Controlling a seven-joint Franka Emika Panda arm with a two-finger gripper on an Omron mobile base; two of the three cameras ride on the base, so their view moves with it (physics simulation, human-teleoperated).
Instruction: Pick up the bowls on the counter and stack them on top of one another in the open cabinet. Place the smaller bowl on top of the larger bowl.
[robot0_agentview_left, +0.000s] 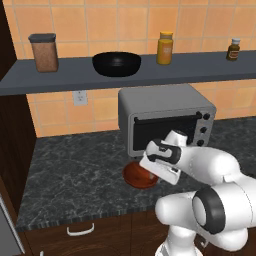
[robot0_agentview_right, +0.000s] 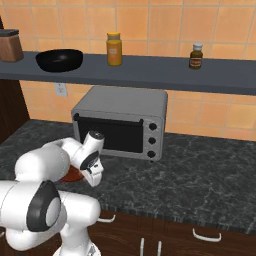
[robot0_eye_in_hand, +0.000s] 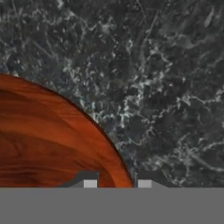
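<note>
The larger bowl (robot0_agentview_left: 116, 64) (robot0_agentview_right: 59, 59), glossy black, sits on the open cabinet shelf (robot0_agentview_left: 200, 67) (robot0_agentview_right: 160, 72). The smaller bowl (robot0_agentview_left: 137, 177) (robot0_agentview_right: 73, 174) (robot0_eye_in_hand: 48, 140), reddish-brown, rests on the counter (robot0_agentview_left: 75, 170) (robot0_agentview_right: 190, 175) (robot0_eye_in_hand: 166, 87) in front of the toaster oven. My gripper (robot0_agentview_left: 152, 172) (robot0_agentview_right: 95, 179) (robot0_eye_in_hand: 117, 183) points down at the bowl's right rim and is open. One fingertip (robot0_eye_in_hand: 89, 183) is over the bowl's inside. The other is over the stone just outside the rim. My hand hides part of the bowl in both base views.
A grey toaster oven (robot0_agentview_left: 165, 117) (robot0_agentview_right: 122, 122) stands just behind the bowl, under the shelf. On the shelf are a brown-filled jar (robot0_agentview_left: 44, 52) (robot0_agentview_right: 10, 45), a yellow bottle (robot0_agentview_left: 165, 48) (robot0_agentview_right: 114, 49) and a small dark bottle (robot0_agentview_left: 233, 49) (robot0_agentview_right: 196, 56). A dark cabinet side (robot0_agentview_left: 15, 140) bounds the left.
</note>
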